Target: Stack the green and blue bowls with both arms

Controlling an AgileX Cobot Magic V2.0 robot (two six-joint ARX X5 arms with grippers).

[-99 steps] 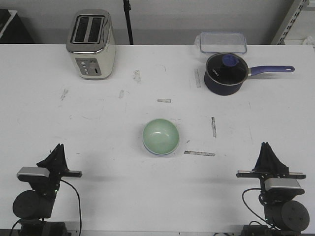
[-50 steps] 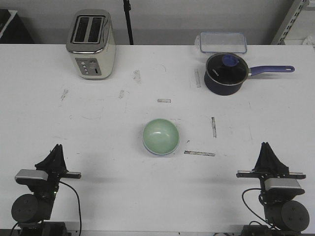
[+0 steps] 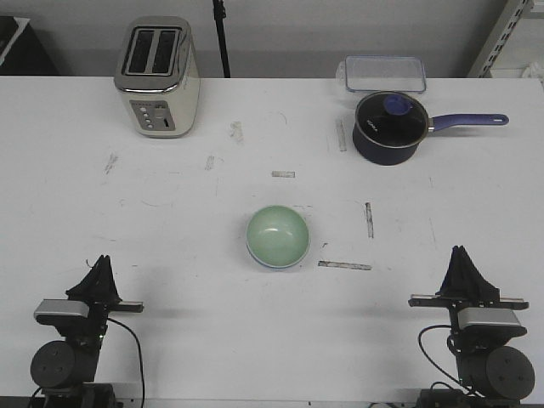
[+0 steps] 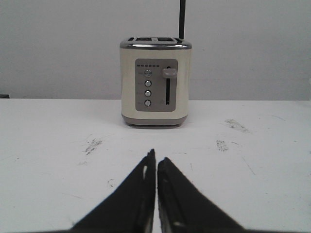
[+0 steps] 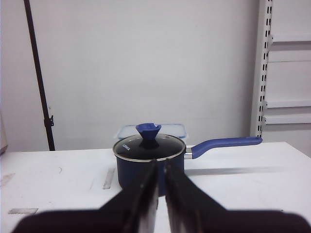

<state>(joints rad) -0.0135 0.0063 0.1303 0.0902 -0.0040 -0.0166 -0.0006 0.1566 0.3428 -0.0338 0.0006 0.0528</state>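
A pale green bowl [image 3: 277, 235] sits upright at the middle of the white table [image 3: 170, 221]. A thin pale-bluish edge lines its near rim; I cannot tell whether that is the blue bowl, which shows nowhere else. My left gripper [image 3: 104, 262] rests at the near left edge, shut and empty, well left of the bowl. My right gripper [image 3: 460, 253] rests at the near right edge, also shut and empty. In the left wrist view the left gripper [image 4: 156, 158] has its jaws together. The right gripper [image 5: 161, 162] looks the same in the right wrist view. Neither wrist view shows a bowl.
A cream toaster [image 3: 157, 76] stands at the far left, straight ahead of the left gripper [image 4: 155, 82]. A dark navy saucepan [image 3: 389, 127] with a glass lid [image 5: 131, 148] and blue handle stands at the far right. A clear lidded container [image 3: 384, 73] lies behind it.
My left arm has drawn back a little toward the table's near edge, still shut. The right arm and the green bowl have not moved.
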